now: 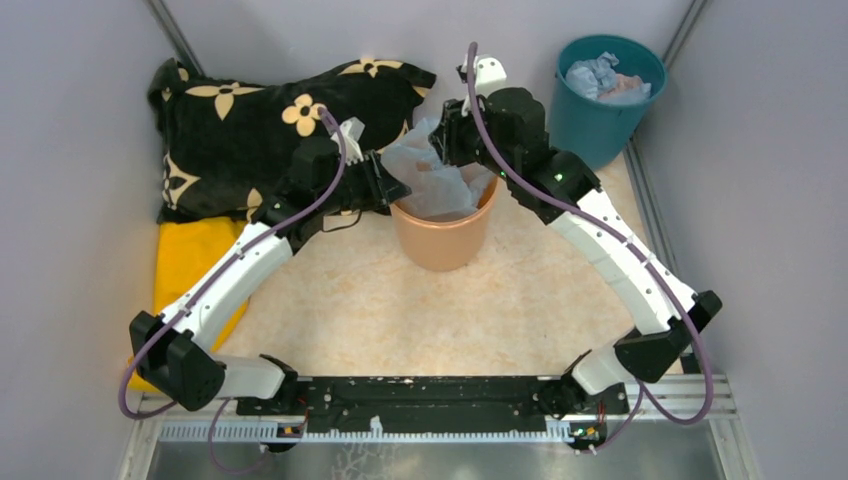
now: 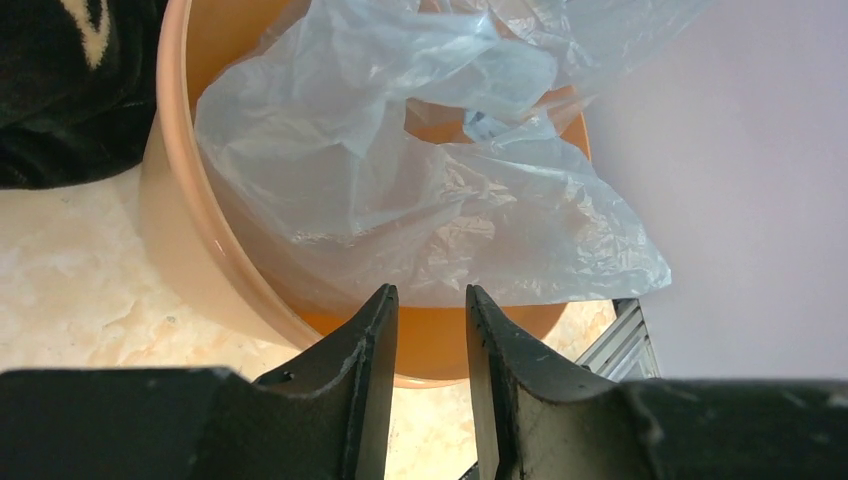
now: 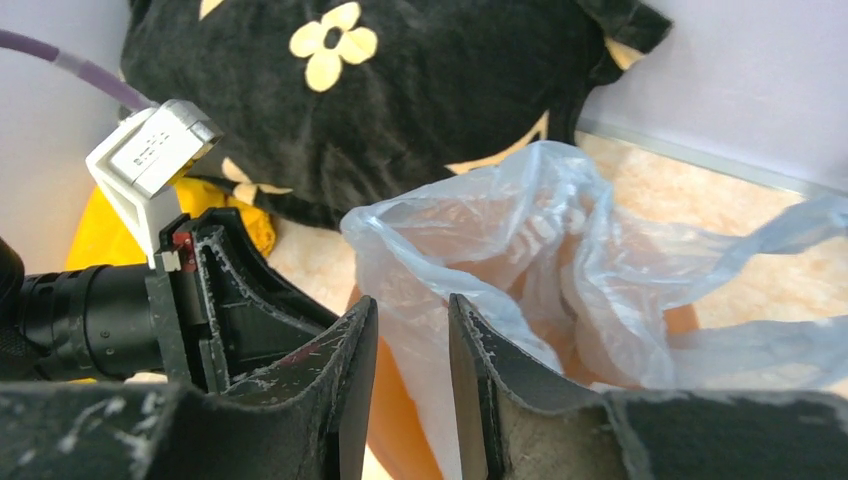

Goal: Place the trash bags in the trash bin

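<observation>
The pale blue trash bag (image 1: 432, 170) sits bunched in the mouth of the peach-orange trash bin (image 1: 443, 240), with film sticking up above the rim and over its left side. My left gripper (image 1: 393, 185) is at the bin's left rim; in the left wrist view it (image 2: 430, 290) is open and empty, tips just short of the bag (image 2: 420, 190) and over the bin's rim (image 2: 190, 260). My right gripper (image 1: 448, 140) is above the bin's far rim; in the right wrist view it (image 3: 412, 300) is open, with the bag's film (image 3: 520, 230) and the bin (image 3: 397, 404) showing through the gap.
A black pillow with yellow flowers (image 1: 270, 125) lies at the back left, close behind the left gripper. A yellow cloth (image 1: 195, 255) lies by the left wall. A dark teal bucket (image 1: 600, 120) holding crumpled material stands at the back right corner. Walls close both sides.
</observation>
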`<state>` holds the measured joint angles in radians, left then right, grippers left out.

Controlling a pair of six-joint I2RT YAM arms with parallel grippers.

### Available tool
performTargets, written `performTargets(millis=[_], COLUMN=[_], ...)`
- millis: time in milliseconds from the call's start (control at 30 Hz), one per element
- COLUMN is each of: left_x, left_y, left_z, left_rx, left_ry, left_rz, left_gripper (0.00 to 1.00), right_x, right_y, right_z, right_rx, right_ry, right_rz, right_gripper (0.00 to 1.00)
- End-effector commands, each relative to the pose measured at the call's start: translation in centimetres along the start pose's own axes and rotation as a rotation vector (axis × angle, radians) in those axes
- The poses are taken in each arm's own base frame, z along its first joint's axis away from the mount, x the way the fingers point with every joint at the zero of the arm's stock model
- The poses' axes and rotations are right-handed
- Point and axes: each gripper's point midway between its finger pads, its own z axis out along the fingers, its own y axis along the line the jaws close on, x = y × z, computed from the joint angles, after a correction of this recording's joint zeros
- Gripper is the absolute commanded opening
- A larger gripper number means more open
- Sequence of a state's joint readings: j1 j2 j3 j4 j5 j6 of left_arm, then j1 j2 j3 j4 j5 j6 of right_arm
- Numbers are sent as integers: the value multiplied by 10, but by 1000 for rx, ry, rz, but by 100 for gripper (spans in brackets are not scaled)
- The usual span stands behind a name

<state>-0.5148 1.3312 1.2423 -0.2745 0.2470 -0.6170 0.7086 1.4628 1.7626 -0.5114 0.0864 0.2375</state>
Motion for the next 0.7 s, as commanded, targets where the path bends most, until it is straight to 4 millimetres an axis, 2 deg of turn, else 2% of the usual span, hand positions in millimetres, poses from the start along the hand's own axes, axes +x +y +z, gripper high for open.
performTargets(millis=[0,67,200,267,433,533,667], left_x=[-12,-14,-24,-27,-38,-45,-46], left_y=[-6,-9,-16,-21,-41,-57,-75], left_z=[-13,-21,-39,-45,-64,-79,-87], left_rx=[0,2,12,24,88,133,204], left_ry=[-30,-39,-67,-66,-88,-113,-83], left_rz=[16,18,28,28,23,29,31], left_gripper=[37,38,41,42,48,54,54], right_x=[-35,-32,-13,-2,22,31,36], right_y=[-22,-29,-11,-8,5,0,-15], right_z=[-23,-22,-9,1,12,13,13], right_rx=[108,118,-46,-79,-218,-220,-184], right_ry=[-57,-35,42,88,128,136,131], right_rz=[-53,-58,-58,-75,-138,-165,-194], right_gripper=[33,33,33,36,60,63,65])
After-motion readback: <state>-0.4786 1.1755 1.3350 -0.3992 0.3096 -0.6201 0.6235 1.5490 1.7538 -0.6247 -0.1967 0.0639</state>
